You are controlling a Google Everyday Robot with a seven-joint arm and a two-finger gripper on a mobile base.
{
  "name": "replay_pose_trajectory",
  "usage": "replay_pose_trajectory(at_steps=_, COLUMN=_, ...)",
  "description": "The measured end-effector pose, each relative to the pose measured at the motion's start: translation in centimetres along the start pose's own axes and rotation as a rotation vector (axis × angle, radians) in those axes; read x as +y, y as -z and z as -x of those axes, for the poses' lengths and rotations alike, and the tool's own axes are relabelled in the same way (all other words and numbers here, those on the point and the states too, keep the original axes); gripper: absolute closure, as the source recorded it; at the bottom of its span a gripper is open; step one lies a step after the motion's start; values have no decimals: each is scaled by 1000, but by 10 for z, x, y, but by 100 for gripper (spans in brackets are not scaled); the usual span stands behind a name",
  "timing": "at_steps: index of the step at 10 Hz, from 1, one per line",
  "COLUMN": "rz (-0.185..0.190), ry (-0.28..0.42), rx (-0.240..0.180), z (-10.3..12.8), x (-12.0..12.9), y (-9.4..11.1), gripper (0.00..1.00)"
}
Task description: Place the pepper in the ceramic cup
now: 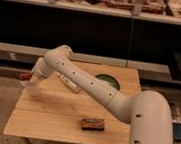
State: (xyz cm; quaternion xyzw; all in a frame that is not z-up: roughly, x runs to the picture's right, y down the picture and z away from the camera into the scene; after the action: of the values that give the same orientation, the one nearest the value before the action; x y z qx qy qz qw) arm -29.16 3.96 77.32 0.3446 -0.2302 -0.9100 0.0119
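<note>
Pincer (pixel 27 77) over ceramic cup (pixel 31 88), grip state unclear; brown block (pixel 92 124) label unreadable.

Light: warm, dim, from overhead
Worktop (pixel 67 119): evenly lit, soft shadow beneath arm
Background: dark below shelf
Gripper (pixel 29 80): over worktop's left edge, smeared by blur
Focus: soft throughout

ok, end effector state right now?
End effector: at the table's left edge, right over the cup; whether it is open or closed, or holding anything, cannot be told.
</note>
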Motion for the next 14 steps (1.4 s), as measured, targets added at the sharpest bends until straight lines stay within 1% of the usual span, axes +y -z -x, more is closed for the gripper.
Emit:
replay_pose_trajectory(at_steps=1, rz=-3, ry=-9, rx=-16, z=4, x=3, y=-4, gripper=48)
replay_pose_trajectory(at_steps=2, rz=-3, ry=-14, rx=-24, z=7, x=5, y=-5, gripper=40)
replay_pose_trajectory(at_steps=3, rz=-3, ry=-20, rx=-33, z=10, x=7, y=-7, gripper=29)
replay_pose_trajectory(at_steps=4, rz=-5, ry=-22, rx=-39, z=10, x=8, y=-10, gripper=22)
replay_pose_trajectory(at_steps=5, rz=-7, ry=-24, rx=-43, z=9, x=9, y=-12, gripper=20)
replay_pose_trajectory(at_steps=9, rz=-10, ry=-23, rx=-49, z=5, x=11, y=-16, gripper=20)
replay_pose_trajectory(at_steps=11, rz=-13, ry=-23, rx=-45, z=3, x=10, y=-17, gripper=20)
replay_pose_trajectory(at_steps=12, rz=-15, ry=-30, rx=-33, z=1, x=10, y=-17, gripper=20)
replay_pose_trajectory(at_steps=14, rz=-14, ry=-30, rx=-30, z=2, x=10, y=-16, gripper=20)
